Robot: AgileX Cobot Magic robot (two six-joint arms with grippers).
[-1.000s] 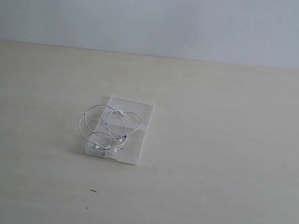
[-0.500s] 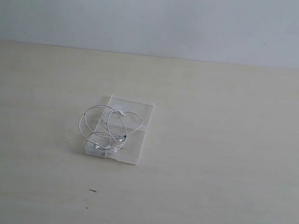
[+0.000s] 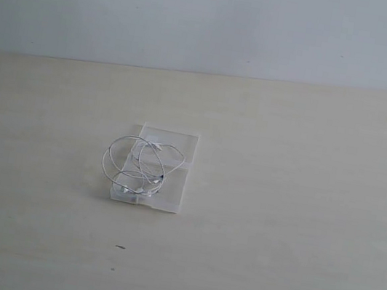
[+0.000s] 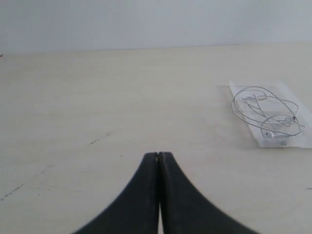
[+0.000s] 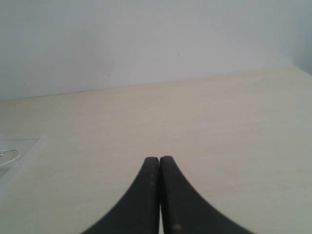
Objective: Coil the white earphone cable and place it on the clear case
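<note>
The white earphone cable [image 3: 142, 166] lies in loose loops on the clear case [image 3: 172, 186], which rests flat on the table; one loop hangs over the case's left side. Its earbuds sit near the case's front edge. The left wrist view shows the same cable [image 4: 265, 114] coiled on the case [image 4: 282, 87], well away from my left gripper [image 4: 159, 154], which is shut on nothing. My right gripper [image 5: 159, 158] is also shut and empty; a corner of the case [image 5: 24, 146] and a bit of cable [image 5: 9, 157] show far off to its side. Neither gripper appears in the exterior view.
The pale wooden table [image 3: 301, 206] stretches around the case to a grey wall [image 3: 214, 16] at the back. A few small dark specks [image 3: 120, 247] mark the table in front of the case.
</note>
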